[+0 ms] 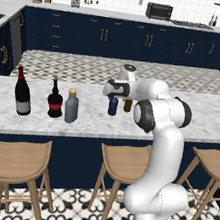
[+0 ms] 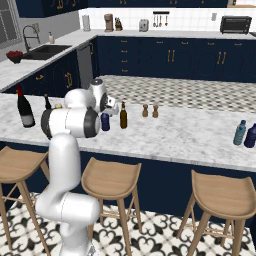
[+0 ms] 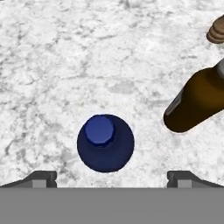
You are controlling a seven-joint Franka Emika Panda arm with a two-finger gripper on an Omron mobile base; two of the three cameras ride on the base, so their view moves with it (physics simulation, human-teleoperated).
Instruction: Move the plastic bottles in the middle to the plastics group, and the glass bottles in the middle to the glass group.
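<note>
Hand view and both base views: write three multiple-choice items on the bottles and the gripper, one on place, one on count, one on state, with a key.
1. Seen from the hand view, the navy-blue bottle stands:
A. between and just ahead of the two fingers
B. inside the sink
C. on a stool

2. Blue bottles at the counter's right end:
A. none
B. two
C. five

3. The gripper is:
A. shut on the amber-brown bottle
B. shut on the navy-blue bottle
C. open, holding nothing

Key: 1 A, the cap sits just ahead of the fingertips, centred. 2 B, a paler one and a dark one stand together. 3 C, the fingers stand wide apart, clear of the bottle.
</note>
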